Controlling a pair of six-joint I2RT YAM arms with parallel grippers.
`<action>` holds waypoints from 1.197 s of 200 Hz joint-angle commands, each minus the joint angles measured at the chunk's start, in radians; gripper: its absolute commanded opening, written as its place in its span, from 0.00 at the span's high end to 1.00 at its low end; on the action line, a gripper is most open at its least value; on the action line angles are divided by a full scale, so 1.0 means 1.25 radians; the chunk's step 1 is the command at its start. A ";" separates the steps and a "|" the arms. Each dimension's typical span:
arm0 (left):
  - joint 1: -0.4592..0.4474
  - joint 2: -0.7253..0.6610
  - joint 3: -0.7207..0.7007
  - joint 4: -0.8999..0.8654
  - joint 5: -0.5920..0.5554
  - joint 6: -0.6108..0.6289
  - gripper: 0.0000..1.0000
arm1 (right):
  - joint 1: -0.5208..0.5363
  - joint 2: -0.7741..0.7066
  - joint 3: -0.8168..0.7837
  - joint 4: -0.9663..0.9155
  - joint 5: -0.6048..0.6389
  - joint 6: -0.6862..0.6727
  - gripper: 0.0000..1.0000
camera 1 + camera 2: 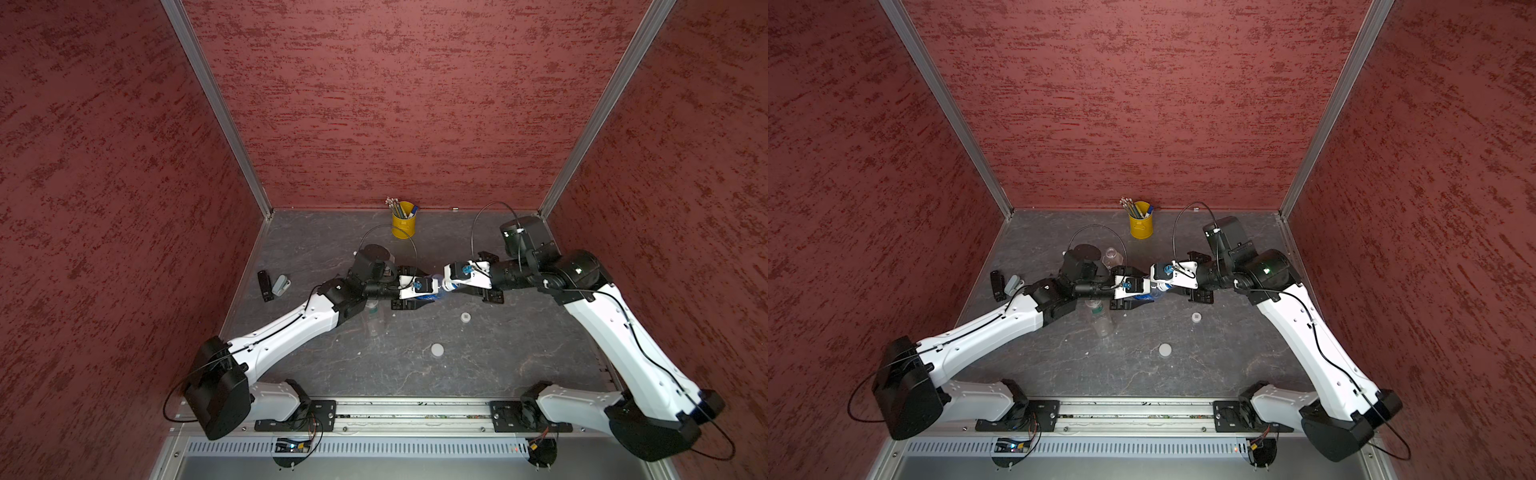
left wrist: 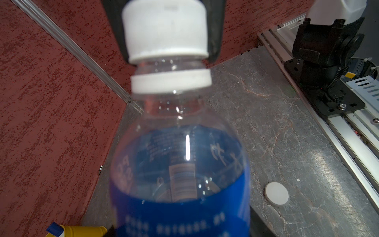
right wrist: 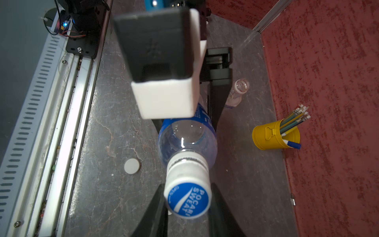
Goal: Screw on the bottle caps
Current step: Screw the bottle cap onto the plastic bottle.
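- Your left gripper (image 1: 432,294) is clamped on the body of the blue-labelled bottle (image 2: 180,205), over mid-table, neck pointing at the right arm.
- The blue-and-white cap (image 2: 165,30) sits on that neck. In the left wrist view you see clear neck between the cap's rim and the white collar ring.
- Your right gripper (image 3: 187,190) pinches that cap, with a black finger (image 2: 215,30) pressed on each side.
- Rest of the table (image 1: 519,353), left to right:
- The black device (image 1: 264,286) and grey item (image 1: 281,285) lie just beside each other near the left wall.
- The clear bottle with green neck band (image 1: 372,318) is on the near side of your left wrist, its top partly under the arm. You cannot tell whether it is upright or lying.
- The white-labelled bottle (image 1: 1111,257) is on the far side of that arm, mouth open, uncapped.
- The yellow pencil cup (image 1: 403,220) stands at the back wall.
- The wide white cap (image 1: 437,350) lies flat towards the front, well apart from the bottles.
- The small white cap (image 1: 466,317), with a dark mark on top, lies between the wide cap and your right gripper.
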 commanded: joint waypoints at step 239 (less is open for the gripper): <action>-0.063 0.012 -0.088 0.221 -0.248 0.076 0.47 | -0.044 -0.202 -0.234 0.438 0.240 1.360 0.20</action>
